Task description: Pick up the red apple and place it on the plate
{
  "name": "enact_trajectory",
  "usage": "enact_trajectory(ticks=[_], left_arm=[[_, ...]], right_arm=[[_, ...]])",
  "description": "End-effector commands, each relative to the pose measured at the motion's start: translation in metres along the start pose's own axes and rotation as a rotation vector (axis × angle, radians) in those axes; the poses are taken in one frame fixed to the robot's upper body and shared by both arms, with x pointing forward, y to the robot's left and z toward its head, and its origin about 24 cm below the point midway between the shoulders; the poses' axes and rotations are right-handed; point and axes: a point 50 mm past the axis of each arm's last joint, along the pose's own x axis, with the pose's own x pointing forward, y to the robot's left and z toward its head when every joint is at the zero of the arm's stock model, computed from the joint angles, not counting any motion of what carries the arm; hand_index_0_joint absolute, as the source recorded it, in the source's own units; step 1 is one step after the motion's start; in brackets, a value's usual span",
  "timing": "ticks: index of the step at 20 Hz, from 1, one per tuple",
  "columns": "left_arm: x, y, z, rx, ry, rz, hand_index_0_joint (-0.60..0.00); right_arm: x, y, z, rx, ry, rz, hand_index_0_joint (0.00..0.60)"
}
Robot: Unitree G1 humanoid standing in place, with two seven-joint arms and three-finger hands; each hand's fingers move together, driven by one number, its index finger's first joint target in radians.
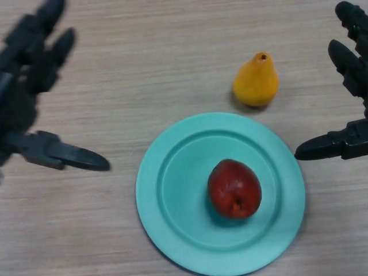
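Observation:
The red apple [234, 188] lies on the turquoise plate [172, 190], a little right of the plate's middle. My left hand [29, 75] is at the left edge, open, with its fingers up and its thumb pointing toward the plate; it holds nothing. My right hand [351, 86] is at the right edge, open and empty, with its thumb [328, 145] just off the plate's right rim. Neither hand touches the apple.
A yellow pear [256, 80] stands on the wooden table [144, 69] just beyond the plate's far rim, between the plate and my right hand.

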Motion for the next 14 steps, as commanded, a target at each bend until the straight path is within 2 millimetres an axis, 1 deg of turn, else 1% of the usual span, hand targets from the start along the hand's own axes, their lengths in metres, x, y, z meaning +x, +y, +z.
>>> enact_trajectory(ticks=[1, 2, 6, 8, 13, 14], left_arm=[[-0.0037, 0.0175, 0.0315, 0.068, -0.147, 0.052, 0.0], [-0.0039, 0.0197, 0.0315, 0.065, -0.138, 0.101, 0.0], [-0.0059, 0.016, 0.0292, 0.059, -0.115, 0.15, 0.0], [-0.0053, 0.0148, 0.0275, 0.065, -0.076, 0.145, 0.0], [-0.0053, 0.0143, 0.0275, 0.051, -0.051, 0.138, 0.0], [-0.0037, 0.0116, 0.0261, 0.086, -0.029, 0.098, 0.0]], right_arm=[[-0.0038, -0.0103, 0.0355, -0.046, -0.207, -0.027, 0.0], [-0.0036, -0.0092, 0.0345, -0.044, -0.204, -0.026, 0.0], [-0.0071, -0.0077, 0.0331, -0.042, -0.197, -0.019, 0.0], [-0.0098, -0.0081, 0.0329, -0.035, -0.196, -0.024, 0.0], [-0.013, -0.0114, 0.0357, -0.029, -0.2, -0.02, 0.0], [-0.0136, -0.0112, 0.0374, -0.025, -0.208, -0.011, 0.0]])
